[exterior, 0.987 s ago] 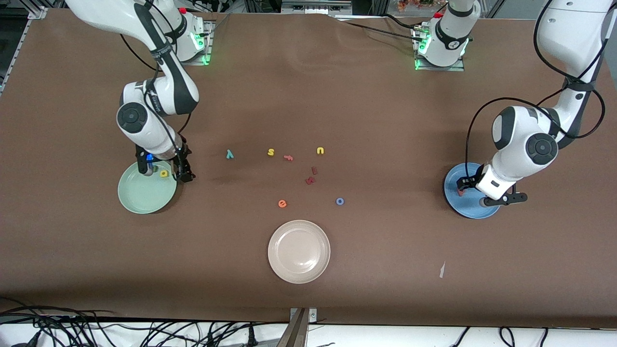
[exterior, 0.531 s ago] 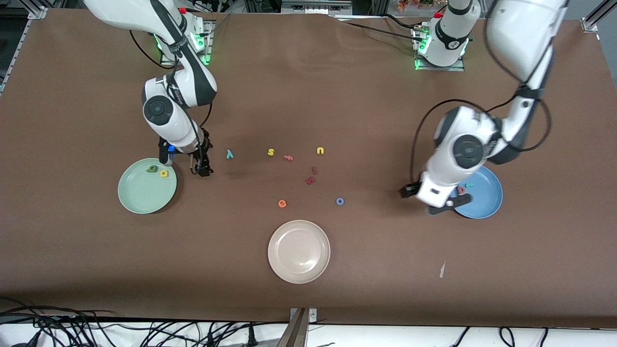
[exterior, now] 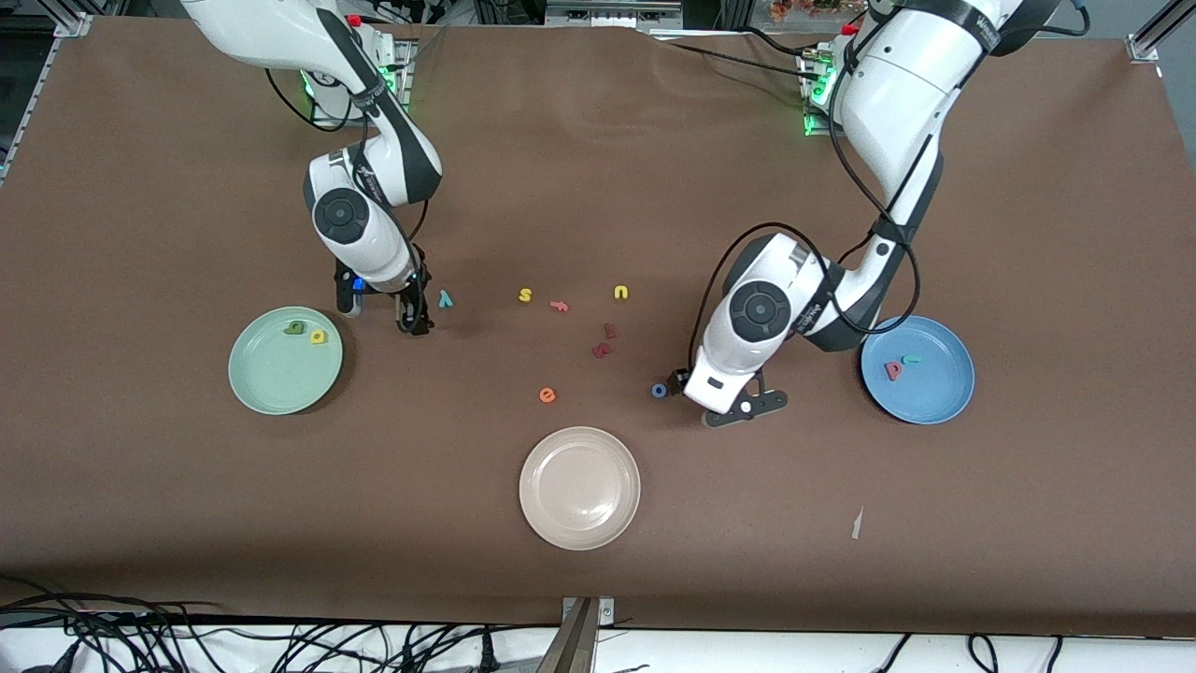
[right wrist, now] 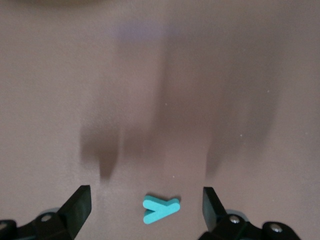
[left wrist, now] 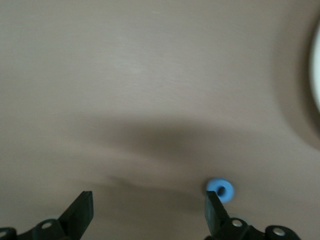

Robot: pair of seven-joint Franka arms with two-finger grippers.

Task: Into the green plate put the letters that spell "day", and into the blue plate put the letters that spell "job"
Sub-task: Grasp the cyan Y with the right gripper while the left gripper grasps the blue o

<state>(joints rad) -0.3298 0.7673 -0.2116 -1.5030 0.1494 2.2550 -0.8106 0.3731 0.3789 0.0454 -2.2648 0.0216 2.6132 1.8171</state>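
The green plate (exterior: 271,383) holds the dark green "d" (exterior: 295,327) and the yellow "a" (exterior: 319,336). The blue plate (exterior: 939,397) holds the pinkish-red "b" (exterior: 893,370) and the teal "j" (exterior: 911,359). My right gripper (exterior: 414,322) (right wrist: 145,207) hangs open low over the teal "y" (exterior: 446,298) (right wrist: 160,209), which lies flat between its fingers. My left gripper (exterior: 685,383) (left wrist: 148,210) is open and empty, low over the table. The blue "o" (exterior: 660,390) (left wrist: 220,190) lies just past one fingertip (left wrist: 212,207), not between the fingers.
A beige plate (exterior: 579,528) sits nearest the front camera; its rim (left wrist: 316,75) shows in the left wrist view. Loose letters lie mid-table: yellow "s" (exterior: 525,295), yellow "u" (exterior: 620,293), a pink letter (exterior: 559,305), two dark red letters (exterior: 601,350), orange "e" (exterior: 548,395). A paper scrap (exterior: 857,523) lies toward the left arm's end.
Both grippers left their plates and swung toward the table's middle: the right from the green plate to the "y", the left from the blue plate to the "o".
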